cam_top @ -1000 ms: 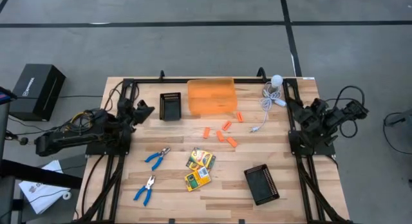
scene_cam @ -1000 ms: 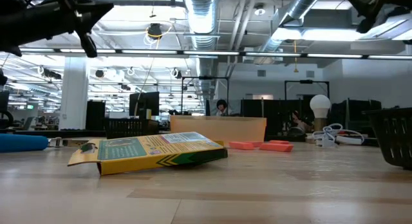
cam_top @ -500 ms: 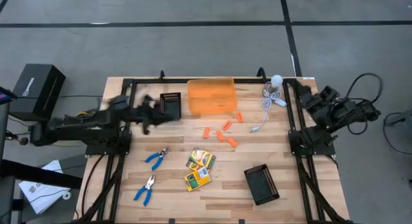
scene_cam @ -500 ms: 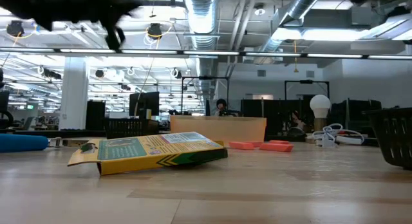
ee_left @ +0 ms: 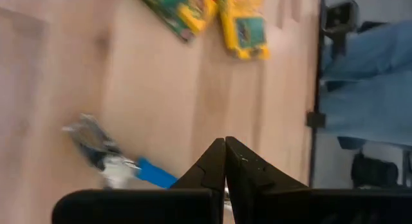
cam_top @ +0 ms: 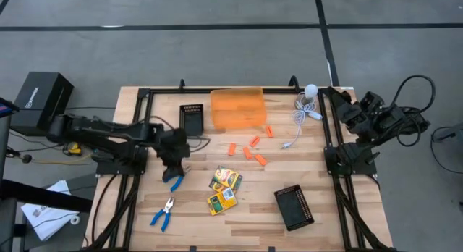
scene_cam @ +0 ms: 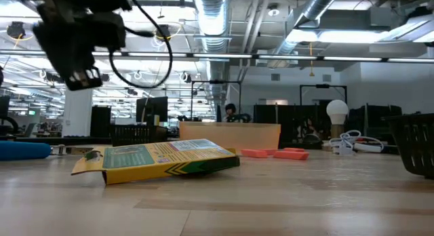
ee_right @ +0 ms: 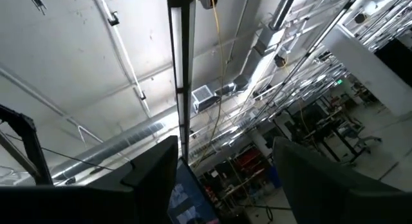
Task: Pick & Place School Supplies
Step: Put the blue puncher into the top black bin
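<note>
Two yellow-and-green crayon boxes lie flat at the table's middle; both show in the left wrist view. Several orange sticks lie beyond them. One blue-handled pliers lies just below my left gripper, which is shut and hangs above the table. The other pliers lies nearer the near edge. My right gripper is open at the table's right edge, pointing up at the ceiling.
An orange see-through bin stands at the far edge, with a black ridged tray to its left. A second black tray lies near right. A white cable with bulb lies far right. Bare wood lies between pliers and boxes.
My left arm has swung out from the table's left edge toward the middle and come down over the upper pliers, its gripper now pointing down. My right arm has shifted a little toward the far edge.
</note>
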Tool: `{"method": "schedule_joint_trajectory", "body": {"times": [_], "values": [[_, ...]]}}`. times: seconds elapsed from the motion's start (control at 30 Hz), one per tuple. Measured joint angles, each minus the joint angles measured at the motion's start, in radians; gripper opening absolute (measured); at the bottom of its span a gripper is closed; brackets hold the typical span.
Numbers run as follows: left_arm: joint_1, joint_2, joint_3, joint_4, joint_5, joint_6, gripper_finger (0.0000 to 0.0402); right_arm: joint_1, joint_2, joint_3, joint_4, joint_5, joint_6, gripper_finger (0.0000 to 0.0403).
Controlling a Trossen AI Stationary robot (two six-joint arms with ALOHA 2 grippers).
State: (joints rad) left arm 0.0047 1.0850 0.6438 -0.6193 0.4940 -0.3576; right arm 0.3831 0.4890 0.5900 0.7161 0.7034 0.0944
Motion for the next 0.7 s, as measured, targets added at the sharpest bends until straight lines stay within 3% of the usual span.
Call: {"method": "schedule_joint_trajectory", "body": {"times": [0.2, 0.33, 0.7], "values": [[-0.148, -0.082, 0.001, 0.000, -0.153, -0.255, 0.0003, 0.023, 0.002, 0.000, -0.010, -0.007, 0.000, 0.0244], [-0.211, -0.141, -0.016, 0.005, -0.169, -0.357, 0.0003, 0.030, 0.002, 0.000, -0.007, -0.029, 0.000, 0.0244], [-0.204, -0.168, -0.024, 0.012, -0.171, -0.346, 0.0003, -0.003, 0.001, 0.000, 0.067, -0.026, -0.051, 0.0244]]}}
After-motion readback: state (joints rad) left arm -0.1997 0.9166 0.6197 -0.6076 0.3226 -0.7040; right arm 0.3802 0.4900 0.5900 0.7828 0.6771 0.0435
